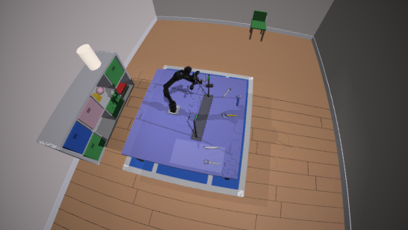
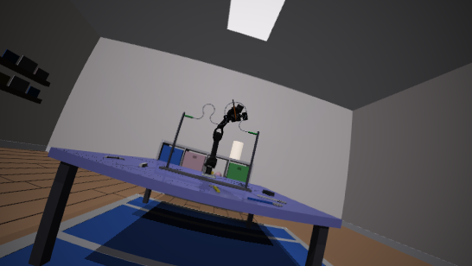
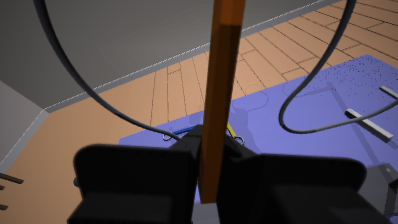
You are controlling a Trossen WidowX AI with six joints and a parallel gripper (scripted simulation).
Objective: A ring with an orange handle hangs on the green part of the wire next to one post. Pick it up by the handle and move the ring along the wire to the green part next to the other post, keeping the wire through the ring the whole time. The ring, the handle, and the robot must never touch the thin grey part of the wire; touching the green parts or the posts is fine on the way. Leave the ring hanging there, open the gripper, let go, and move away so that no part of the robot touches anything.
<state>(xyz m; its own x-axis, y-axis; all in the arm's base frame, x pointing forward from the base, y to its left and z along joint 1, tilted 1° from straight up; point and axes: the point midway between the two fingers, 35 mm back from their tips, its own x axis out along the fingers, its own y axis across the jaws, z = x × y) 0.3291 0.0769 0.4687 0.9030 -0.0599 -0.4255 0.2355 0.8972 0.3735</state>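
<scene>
My gripper [image 1: 199, 80] [image 2: 236, 113] [image 3: 204, 130] is shut on the orange handle [image 2: 234, 108] [image 3: 222, 65], which stands up between the fingers in the wrist view. The thin ring [image 2: 225, 109] shows around the gripper in the exterior view. The gripper is above and left of the right post [image 2: 254, 160] there, near the upper post [image 1: 208, 89] in the top view. The grey wire [image 2: 203, 113] [image 3: 295, 131] bends in loops. Arm and gripper hide part of it; whether it runs through the ring is hard to see. Green parts [image 2: 188, 116] [image 2: 252, 133] sit at both posts.
The left post [image 2: 175, 140] stands on the same dark base [image 1: 203, 116]. On the purple table [image 1: 149, 134] lie a yellow-handled tool [image 1: 232, 116] [image 3: 231, 131], a blue one [image 1: 238, 101] [image 3: 184, 131] and pale tools [image 1: 211, 147]. A shelf unit [image 1: 67, 112] stands beyond the table.
</scene>
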